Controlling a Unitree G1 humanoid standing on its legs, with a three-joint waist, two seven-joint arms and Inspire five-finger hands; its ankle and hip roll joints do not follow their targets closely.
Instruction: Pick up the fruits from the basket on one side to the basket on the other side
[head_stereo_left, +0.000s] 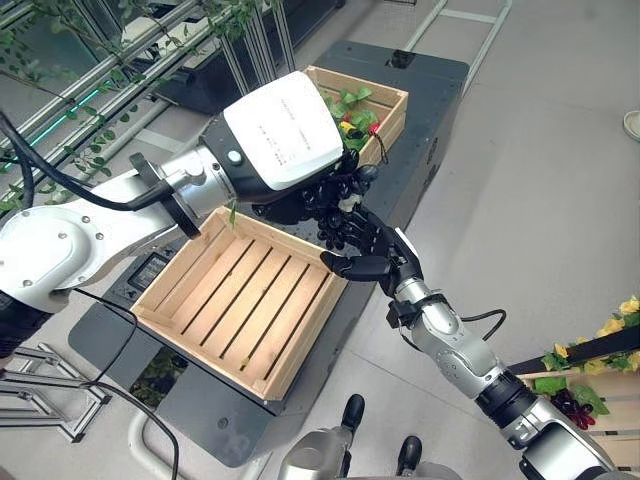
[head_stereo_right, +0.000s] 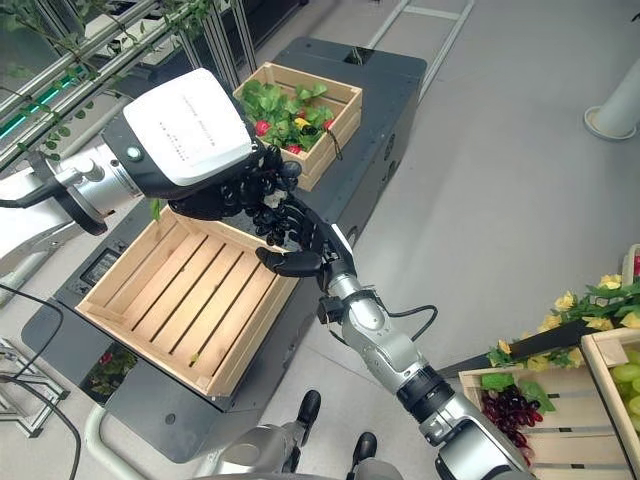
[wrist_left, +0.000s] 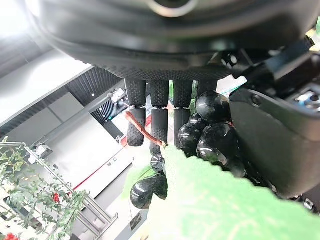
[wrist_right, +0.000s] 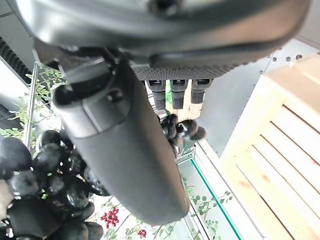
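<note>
1. Left hand (wrist_left: 165, 115) curled round a bunch of dark grapes (wrist_left: 212, 135), right at the near basket's (head_stereo_left: 240, 300) far corner.
2. Right hand (head_stereo_left: 365, 255) relaxed, fingers straight, touching the grapes.
3. Looks mid-carry: next, probably the right hand grasps the grapes and the left lets go.

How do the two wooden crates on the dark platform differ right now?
The near crate holds no fruit, its slatted floor bare but for a scrap or two; the far crate is filled with green leaves and red and yellow fruit. The near crate looks wider and shallower, the far crate smaller. Both are pale wood, open-topped and rest on the same dark platform.
</note>
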